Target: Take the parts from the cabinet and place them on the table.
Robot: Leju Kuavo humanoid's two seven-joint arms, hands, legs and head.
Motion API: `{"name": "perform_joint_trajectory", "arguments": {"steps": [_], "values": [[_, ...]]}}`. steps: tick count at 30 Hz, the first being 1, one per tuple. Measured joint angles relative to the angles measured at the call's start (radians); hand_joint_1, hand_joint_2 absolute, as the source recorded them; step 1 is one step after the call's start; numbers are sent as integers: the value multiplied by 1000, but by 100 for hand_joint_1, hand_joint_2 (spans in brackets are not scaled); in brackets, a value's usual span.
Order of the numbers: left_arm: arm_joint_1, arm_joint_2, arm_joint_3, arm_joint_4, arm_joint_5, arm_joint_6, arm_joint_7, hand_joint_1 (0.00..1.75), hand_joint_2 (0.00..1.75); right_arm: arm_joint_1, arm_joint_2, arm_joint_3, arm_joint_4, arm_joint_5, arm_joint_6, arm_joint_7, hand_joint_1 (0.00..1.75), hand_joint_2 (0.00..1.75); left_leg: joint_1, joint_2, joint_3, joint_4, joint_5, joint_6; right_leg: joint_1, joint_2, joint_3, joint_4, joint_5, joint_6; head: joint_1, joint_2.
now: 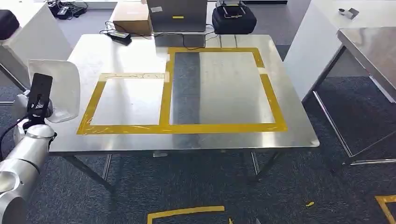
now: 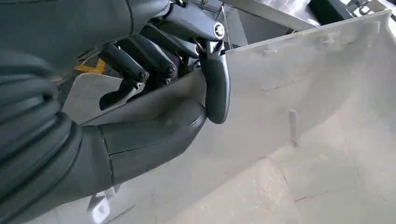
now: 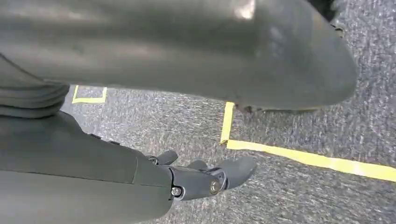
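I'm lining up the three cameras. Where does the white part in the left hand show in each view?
Head view: white part at the left, over the table's left edge, held by the left hand.
Left wrist view: it spans the frame, thumb across it.
Right wrist view: not in it.
Shared landmark: yellow tape.

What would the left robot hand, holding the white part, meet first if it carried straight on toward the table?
Probably the steel table at its near left edge: the left robot hand grips the white part just beside that edge, and the part leads. Depth is unclear, so it may already overlap the tabletop.
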Motion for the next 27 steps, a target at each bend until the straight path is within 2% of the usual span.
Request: {"name": "perform_joint_trajectory", "arguments": {"steps": [1, 2, 3, 4, 5, 6, 7, 8, 9, 11, 12, 13, 14, 16, 17, 18, 19, 20, 21, 22, 23, 24, 25, 27], "values": [[3, 0, 0, 1, 0, 0, -1, 175, 175, 4, 0, 0, 0, 1, 0, 0, 0, 0, -1, 0, 6, 2, -5, -3, 1, 0, -46, 63, -14, -3, 0, 0], [7, 0, 1, 1, 0, 0, -3, 175, 175, 7, 0, 0, 0, 1, 2, 0, 0, 0, -1, -3, 15, 4, -11, -8, 1, 0, -75, 85, -5, -6, 0, 0], [11, 0, 2, 1, 0, 0, -3, 175, 175, 8, 0, 0, 0, 2, 2, 0, 0, 0, 0, -5, 28, 5, -22, -11, 1, 0, -78, 54, 23, -11, 0, 0], [12, 0, 2, 1, 0, 0, -4, 175, 175, 7, 0, 0, 0, 3, 2, 0, 0, 0, 0, -6, 42, 7, -32, -15, 1, 0, -62, -9, 60, -14, 1, 0], [13, 0, 2, 1, 0, 0, -5, 175, 175, 7, 0, 0, 0, 3, 2, 0, 0, 0, 2, -7, 57, 8, -45, -20, 1, 0, -36, -94, 110, -17, 1, 0], [13, 0, 2, 1, 0, -1, -6, 175, 175, 7, 0, 0, 0, 3, 2, 0, 0, 0, 2, -6, 73, 9, -58, -26, 2, -1, -11, -183, 179, -24, 1, 0], [13, 0, 3, 2, -1, -1, -6, 175, 175, 9, 0, 0, 1, 3, 3, 0, 0, 0, -2, -6, 86, 16, -71, -33, 7, -1, -5, -230, 197, -25, 1, 0], [12, 0, 3, 3, -1, -2, -6, 175, 175, 8, 0, 0, 1, 3, 3, 0, 0, 0, -2, -9, 83, 8, -79, -42, 9, -3, -2, -229, 168, -28, 1, 0], [12, 3, 3, 1, -1, -4, -6, 175, 175, 9, 0, 0, 1, 3, 3, 1, 0, 0, -3, -8, 89, 1, -85, -50, 11, -2, 8, -229, 176, -35, 0, 0], [11, 3, 3, 0, -3, -6, -6, 175, 175, 9, 0, 0, 1, 4, 4, -1, 0, 0, -1, -10, 94, 23, -64, -64, 9, -3, 25, -235, 178, -51, 1, 0], [12, 7, 3, 0, -3, -11, -5, 175, 175, 7, 1, 0, 1, 3, 5, -2, 0, 0, 1, -5, 67, 64, -49, -69, 4, -2, 39, -245, 175, -56, 0, 0], [12, 8, 3, 0, -5, -21, -5, 175, 175, 6, 1, 0, 1, 3, 5, -4, 0, 0, 2, -2, 22, 136, -24, -75, 4, -1, 51, -250, 169, -64, -3, 0], [11, 8, 3, 2, -10, -27, 1, 175, 175, 5, 1, 0, 1, 3, 5, -4, 0, 0, 4, 0, -29, 207, -30, -82, 4, 0, 60, -254, 161, -70, -2, 0], [17, 8, 3, 4, -16, -39, 5, 175, 175, 6, 1, 0, 1, 3, 5, -4, 0, 0, 6, 1, -111, 294, -123, -87, 4, 2, 82, -255, 139, -72, -2, 0], [22, 8, 3, 5, -26, -40, 4, 175, 175, 8, 1, 0, 1, 3, 5, -4, 0, 0, 6, 1, -134, 303, -155, -86, 4, 4, 95, -255, 129, -72, -3, 0], [26, 8, 3, 6, -46, -39, 5, 175, 175, 8, 1, 0, 1, 3, 5, -4, 0, 0, 6, 1, -143, 284, -156, -85, 5, 6, 110, -255, 117, -72, -3, 0], [28, 8, 1, 7, -72, -37, 6, 175, 175, 9, 1, 0, 1, 3, 5, -4, 0, 0, 6, 1, -136, 230, -119, -81, 5, 8, 126, -255, 104, -71, -3, 0], [27, 8, -3, 7, -96, -39, 6, 175, 175, 8, 1, 0, 1, 3, 5, -4, 0, 0, 6, 1, -117, 156, -59, -80, 5, 9, 143, -255, 92, -70, -3, 0], [27, 8, -8, 7, -111, -44, 6, 175, 175, 8, 1, 0, 1, 3, 5, -4, 0, 0, 6, 2, -92, 65, 23, -75, 5, 9, 159, -255, 79, -67, -3, 0], [28, 6, -15, 10, -121, -50, 6, 175, 175, 10, 1, 0, 2, 3, 5, -3, 0, 0, 6, 5, -82, -4, 102, -71, 6, 10, 160, -253, 68, -62, -3, 0], [28, 6, -20, 13, -129, -50, 6, 175, 175, 9, 1, 0, 3, 3, 4, -3, 0, 0, 1, 6, -87, -1, 75, -66, 9, 15, 167, -249, 59, -55, -4, 0], [30, 4, -26, 12, -135, -55, 10, 175, 175, 5, 0, 0, 3, 4, 4, -1, 0, 0, -2, 3, -80, 6, 84, -58, 9, 14, 163, -249, 51, -47, -4, 0], [32, 1, -30, 11, -141, -58, 12, 175, 175, 5, 0, 0, 3, 5, 4, -1, 0, 0, -2, 1, -84, 11, 81, -53, 9, 13, 165, -253, 47, -40, -4, 0], [32, -2, -38, 9, -149, -66, 12, 175, 175, 4, 0, 0, 3, 8, 4, -3, 0, 0, 7, 1, -76, 5, 76, -41, 9, 12, 170, -254, 34, -29, -5, 0]]}}
